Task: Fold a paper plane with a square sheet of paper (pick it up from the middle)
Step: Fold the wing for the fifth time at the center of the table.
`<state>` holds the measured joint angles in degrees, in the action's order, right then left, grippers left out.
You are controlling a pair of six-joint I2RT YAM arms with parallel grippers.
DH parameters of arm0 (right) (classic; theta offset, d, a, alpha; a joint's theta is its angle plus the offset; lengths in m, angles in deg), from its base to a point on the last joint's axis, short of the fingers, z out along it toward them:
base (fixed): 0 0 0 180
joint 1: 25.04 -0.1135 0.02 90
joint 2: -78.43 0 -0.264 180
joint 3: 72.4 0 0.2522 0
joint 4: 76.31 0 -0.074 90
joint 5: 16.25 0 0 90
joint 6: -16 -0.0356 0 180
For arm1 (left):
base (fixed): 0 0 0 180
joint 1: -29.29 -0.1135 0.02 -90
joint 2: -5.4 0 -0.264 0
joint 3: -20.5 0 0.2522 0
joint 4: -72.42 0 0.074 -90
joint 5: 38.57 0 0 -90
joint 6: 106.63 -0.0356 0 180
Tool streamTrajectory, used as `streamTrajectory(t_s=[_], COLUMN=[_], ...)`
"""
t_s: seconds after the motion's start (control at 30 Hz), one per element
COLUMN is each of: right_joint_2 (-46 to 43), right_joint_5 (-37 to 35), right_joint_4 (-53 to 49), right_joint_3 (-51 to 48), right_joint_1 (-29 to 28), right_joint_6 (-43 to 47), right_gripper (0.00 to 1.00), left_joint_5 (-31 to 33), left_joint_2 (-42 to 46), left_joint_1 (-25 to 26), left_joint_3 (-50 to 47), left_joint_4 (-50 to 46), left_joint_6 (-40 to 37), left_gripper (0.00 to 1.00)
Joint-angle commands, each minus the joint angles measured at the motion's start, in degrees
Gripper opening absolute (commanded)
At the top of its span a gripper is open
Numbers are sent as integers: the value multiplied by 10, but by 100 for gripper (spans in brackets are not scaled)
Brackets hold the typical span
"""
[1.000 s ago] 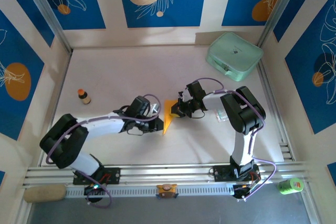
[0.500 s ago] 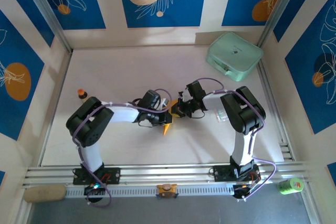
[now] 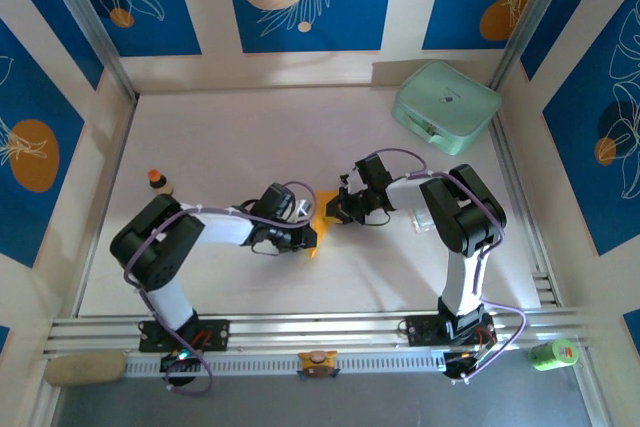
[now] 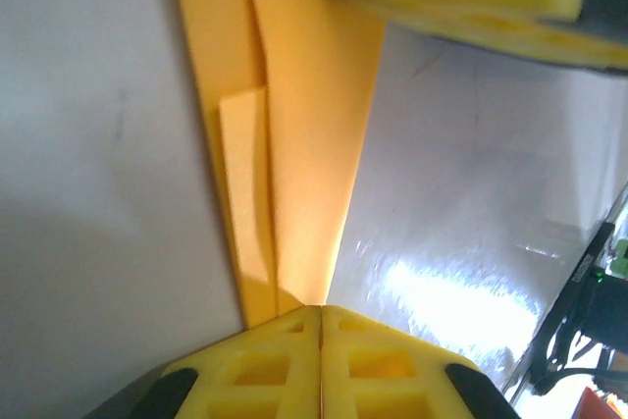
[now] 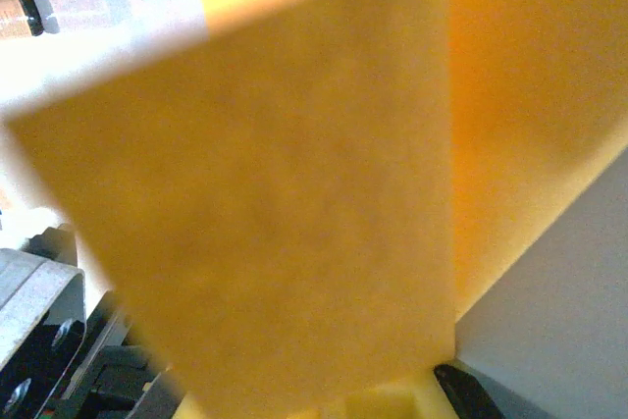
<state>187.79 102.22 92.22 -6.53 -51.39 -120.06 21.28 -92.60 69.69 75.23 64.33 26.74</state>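
Having swung in from the left, the left gripper (image 3: 305, 237) is now pressing on the near tip of the paper plane (image 4: 304, 144) mid-table (image 3: 230, 137); the right gripper (image 3: 338, 210) is, apparently, still clamping its far end; creasing is becoming possible.

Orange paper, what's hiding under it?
Under the orange paper there is white table, showing on both sides. The left pincer presses on its near tip. The spot straight beneath the folds is covered, so I cannot see it.
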Motion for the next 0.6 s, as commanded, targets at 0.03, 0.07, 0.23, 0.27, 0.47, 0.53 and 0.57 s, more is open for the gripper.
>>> streamTrajectory(t_s=[0.03,0.07,0.23,0.27,0.47,0.53,0.57], right_joint_2=[14,14,12,11,13,12,13], right_joint_5=[-45,-44,-45,-45,-45,-46,-46], right_joint_4=[-50,-49,-50,-50,-51,-51,-51], right_joint_3=[-18,-18,-18,-18,-17,-18,-18], right_joint_1=[8,8,7,7,7,7,7], right_joint_6=[-7,-8,-8,-7,-7,-8,-7], right_gripper=[3,3,3,3,3,3,3], left_joint_5=[21,26,35,36,-6,-35,-48], left_joint_2=[29,38,88,98,79,49,36], left_joint_1=[1,1,1,1,1,3,5], left_joint_3=[-23,-28,-17,-11,28,42,46], left_joint_4=[-121,-126,-115,-107,-16,14,28], left_joint_6=[-38,-41,-29,-24,7,17,22], left_gripper=[9,8,9,8,10,10,10])
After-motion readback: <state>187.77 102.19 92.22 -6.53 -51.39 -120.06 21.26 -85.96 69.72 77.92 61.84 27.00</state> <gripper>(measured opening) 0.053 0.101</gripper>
